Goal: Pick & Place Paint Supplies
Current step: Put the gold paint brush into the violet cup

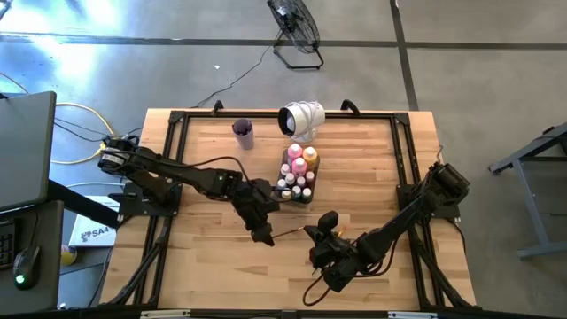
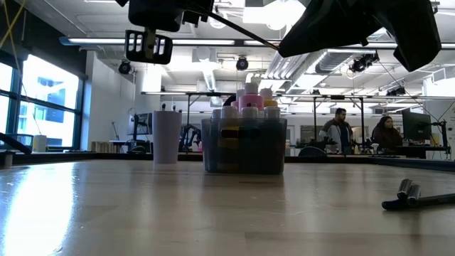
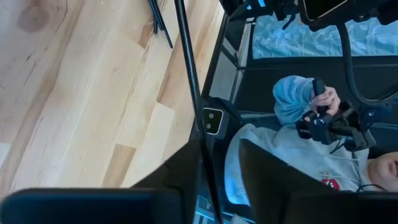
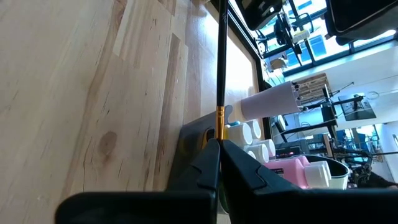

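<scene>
Your right gripper (image 4: 219, 144) pinches a paintbrush (image 4: 220, 68) while the left gripper (image 3: 219, 163) closes around its far end; hold it level.

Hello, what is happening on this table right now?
Both arms are handling one thin, long dark-handled paintbrush above the wooden table. The right gripper is shut on it, and the left gripper has its fingers around the same brush. The clear tray of small paint bottles and the lilac cup stand behind, untouched.
</scene>
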Motion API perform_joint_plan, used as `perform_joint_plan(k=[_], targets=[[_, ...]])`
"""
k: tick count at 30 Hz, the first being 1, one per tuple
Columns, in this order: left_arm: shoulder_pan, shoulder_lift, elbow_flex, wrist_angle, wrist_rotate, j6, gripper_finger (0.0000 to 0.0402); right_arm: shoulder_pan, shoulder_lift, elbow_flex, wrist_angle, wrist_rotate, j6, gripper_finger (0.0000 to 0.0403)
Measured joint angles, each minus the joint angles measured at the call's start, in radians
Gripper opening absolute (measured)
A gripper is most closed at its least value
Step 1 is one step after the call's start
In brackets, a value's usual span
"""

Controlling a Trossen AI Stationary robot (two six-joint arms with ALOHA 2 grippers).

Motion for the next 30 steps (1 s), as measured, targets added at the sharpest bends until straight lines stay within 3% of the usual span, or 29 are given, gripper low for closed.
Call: perform_joint_plan(k=[10,18,25,30], targets=[[0.0,0.0,-0.002,-0.014,-0.012,-0.007,0.0012,0.001,-0.002,0.0,-0.001,0.007,-0.004,0.0004],[0.0,0.0,-0.002,-0.01,0.0,-0.005,0.0011,0.002,-0.002,0.0,0.02,0.01,-0.002,0.0004],[0.0,-0.001,-0.001,0.003,0.003,0.025,0.0005,0.04,-0.02,-0.001,0.038,0.146,-0.043,0.0004],[0.0,-0.002,0.0,0.009,0.004,0.06,0.0005,0.084,-0.026,-0.001,0.062,0.184,-0.132,0.001]])
